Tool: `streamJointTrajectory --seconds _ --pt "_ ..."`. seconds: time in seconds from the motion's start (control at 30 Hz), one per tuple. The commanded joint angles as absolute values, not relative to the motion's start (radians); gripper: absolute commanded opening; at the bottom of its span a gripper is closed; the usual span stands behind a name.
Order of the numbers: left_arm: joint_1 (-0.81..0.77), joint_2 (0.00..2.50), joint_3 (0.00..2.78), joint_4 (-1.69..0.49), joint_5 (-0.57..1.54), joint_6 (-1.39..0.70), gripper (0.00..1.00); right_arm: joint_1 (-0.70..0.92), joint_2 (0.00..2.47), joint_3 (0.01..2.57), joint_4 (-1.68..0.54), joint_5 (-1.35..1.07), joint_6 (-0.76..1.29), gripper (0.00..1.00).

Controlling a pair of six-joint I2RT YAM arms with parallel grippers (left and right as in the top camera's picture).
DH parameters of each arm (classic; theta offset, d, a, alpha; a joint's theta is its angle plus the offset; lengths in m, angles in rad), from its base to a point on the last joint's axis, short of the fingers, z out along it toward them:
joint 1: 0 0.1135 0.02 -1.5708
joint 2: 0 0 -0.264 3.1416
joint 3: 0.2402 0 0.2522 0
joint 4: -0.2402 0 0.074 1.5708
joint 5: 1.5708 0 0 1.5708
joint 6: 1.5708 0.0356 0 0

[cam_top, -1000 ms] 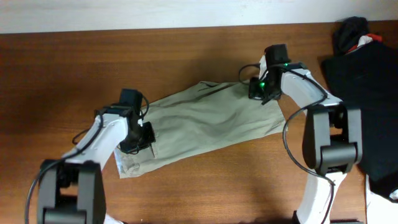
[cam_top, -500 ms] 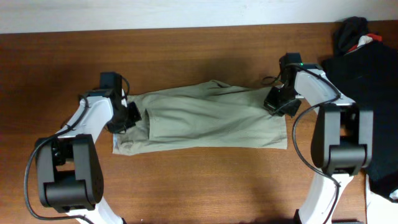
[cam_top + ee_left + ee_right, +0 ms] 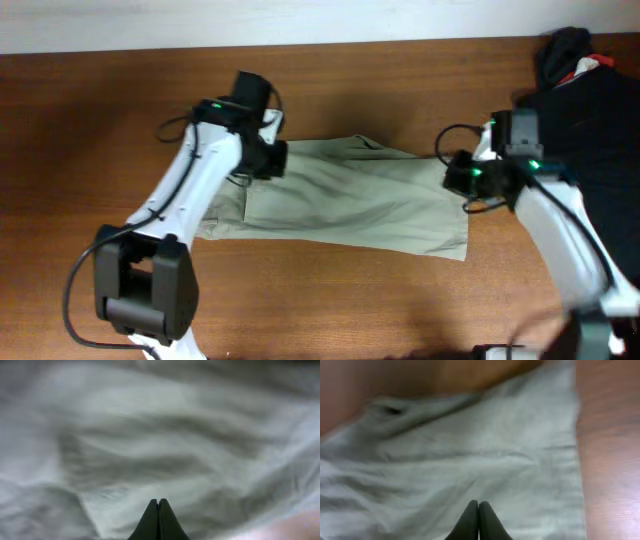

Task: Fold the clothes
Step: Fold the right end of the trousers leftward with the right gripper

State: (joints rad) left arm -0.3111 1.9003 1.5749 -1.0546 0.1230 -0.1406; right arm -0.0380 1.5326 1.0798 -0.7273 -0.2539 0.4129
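the shorts lie mid-desk, their long axis running left to right between the two arms. the left pincer sits over the far edge near their left end, and the right pincer is at the right end. both show tips pressed together; whether cloth is pinched between them i cannot tell.

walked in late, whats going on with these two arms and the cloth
Two robot arms are folding khaki shorts lying across the wooden table. The left pincer is shut above the cloth near its left end, the right pincer above it near the right edge. A black garment sits aside, untouched.
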Motion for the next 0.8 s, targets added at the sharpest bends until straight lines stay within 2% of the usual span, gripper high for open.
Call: streamJointTrajectory --seconds 0.0,0.17,0.27,0.33,0.43,0.5,0.53,0.57,0.6,0.67,0.73,0.77 --pt "-0.327 1.904 1.434 -1.031 0.138 -0.231 0.01 -0.039 1.721 1.079 -0.688 -0.436 0.389 0.04" --pt "-0.276 1.904 1.190 -0.970 0.135 -0.251 0.01 -0.039 1.918 1.079 -0.678 -0.426 0.398 0.04" --pt "-0.227 1.904 1.098 -1.007 0.135 -0.328 0.01 -0.039 1.919 1.077 -0.772 -0.200 0.514 0.04" --pt "-0.224 1.900 1.093 -1.077 0.136 -0.352 0.01 -0.040 1.915 1.077 -0.780 -0.201 0.515 0.04" --pt "-0.224 1.797 1.093 -1.121 0.122 -0.376 0.01 -0.041 1.803 1.077 -0.833 -0.091 0.561 0.04" --pt "-0.224 1.530 1.095 -1.084 0.027 -0.407 0.03 -0.041 1.552 1.090 -0.863 -0.028 0.554 0.06" --pt "-0.224 1.412 1.096 -1.034 -0.013 -0.406 0.34 -0.041 1.459 1.106 -0.860 -0.009 0.548 0.31" --pt "-0.224 1.337 1.096 -0.981 -0.039 -0.403 0.61 -0.041 1.400 1.124 -0.838 -0.006 0.489 0.70" --pt "-0.223 1.286 1.096 -0.926 -0.051 -0.397 0.66 -0.041 1.384 1.139 -0.834 0.023 0.475 0.86" --pt "-0.199 1.276 1.096 -0.905 -0.049 -0.395 0.96 -0.078 1.420 1.145 -0.834 0.068 0.414 0.95" --pt "-0.187 1.303 1.095 -0.927 -0.049 -0.396 0.99 -0.196 1.524 1.145 -0.836 0.049 0.379 0.99" --pt "-0.187 1.315 1.095 -0.929 -0.049 -0.396 0.99 -0.270 1.607 1.145 -0.806 -0.094 0.247 0.99"
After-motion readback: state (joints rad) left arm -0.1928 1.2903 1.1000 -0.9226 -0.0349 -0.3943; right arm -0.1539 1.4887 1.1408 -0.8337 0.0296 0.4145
